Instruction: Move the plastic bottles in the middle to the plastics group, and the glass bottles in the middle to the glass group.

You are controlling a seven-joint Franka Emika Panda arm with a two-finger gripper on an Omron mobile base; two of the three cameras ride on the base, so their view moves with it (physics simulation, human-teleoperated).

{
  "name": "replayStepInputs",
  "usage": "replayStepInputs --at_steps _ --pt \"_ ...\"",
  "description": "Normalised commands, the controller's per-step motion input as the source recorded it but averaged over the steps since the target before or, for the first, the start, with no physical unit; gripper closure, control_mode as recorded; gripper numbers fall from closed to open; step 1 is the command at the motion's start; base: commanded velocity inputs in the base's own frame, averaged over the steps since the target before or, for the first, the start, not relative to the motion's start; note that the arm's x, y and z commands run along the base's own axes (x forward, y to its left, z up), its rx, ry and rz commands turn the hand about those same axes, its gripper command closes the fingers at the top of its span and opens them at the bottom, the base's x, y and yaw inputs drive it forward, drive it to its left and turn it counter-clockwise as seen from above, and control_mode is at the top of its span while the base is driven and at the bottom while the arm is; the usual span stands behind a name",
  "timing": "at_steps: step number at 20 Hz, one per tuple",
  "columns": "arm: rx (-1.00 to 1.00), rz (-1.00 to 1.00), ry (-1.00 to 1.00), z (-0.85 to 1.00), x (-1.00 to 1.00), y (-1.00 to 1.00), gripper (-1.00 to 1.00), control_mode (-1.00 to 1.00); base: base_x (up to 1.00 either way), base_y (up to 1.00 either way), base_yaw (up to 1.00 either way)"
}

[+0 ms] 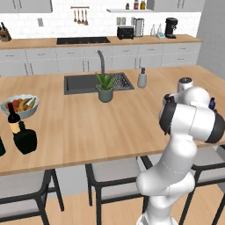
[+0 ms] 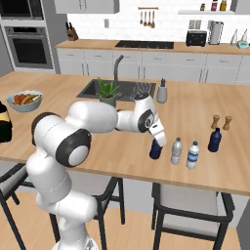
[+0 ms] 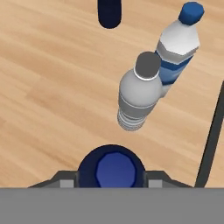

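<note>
Near the desk [image 2: 58, 146] front edge, our gripper [image 2: 157, 142] grips the navy plastic bottle [image 2: 156, 149] just beside the grey bottle [image 2: 176, 151] and blue-topped bottle [image 2: 193, 155]; we should set it upright, then release.

Hand view: navy bottle [image 3: 113, 168] sits at bottom edge, only cap and shoulders visible; body cut off, finger contact with it not discernible. Another dark navy bottle [image 3: 109, 13] cropped by top edge.

Right base view: gripper [image 2: 157, 138] covers top of navy bottle; jaw gap too small to judge. Black flask [image 2: 4, 128] cut by left edge.

Left base view: robot arm [image 1: 190, 118] hides the plastics group. Dark green bottle [image 1: 1, 147] cropped at left edge. Wine bottle [image 1: 14, 119] partly behind the black flask.
</note>
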Motion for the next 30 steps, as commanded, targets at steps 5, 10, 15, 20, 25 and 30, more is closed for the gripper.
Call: replayStepInputs --at_steps 5,10,15,20,25,30 --pt "-0.04 -0.09 0.0 0.0 0.0 -0.05 1.0 -1.0 0.0 0.0 0.0" --pt "-0.06 -0.08 0.0 0.0 0.0 0.0 1.0 -1.0 0.0 0.0 0.0" --pt "-0.04 -0.04 -0.01 -0.01 0.0 0.0 1.0 -1.0 0.0 0.0 0.0" --pt "0.0 -0.02 0.0 -0.24 0.0 0.0 1.0 -1.0 0.0 0.0 0.0" --pt "0.0 -0.01 0.0 -0.5 0.0 0.0 1.0 -1.0 0.0 0.0 0.0" --pt "0.0 -0.01 0.0 -0.44 0.0 0.0 1.0 -1.0 0.0 0.0 0.0"
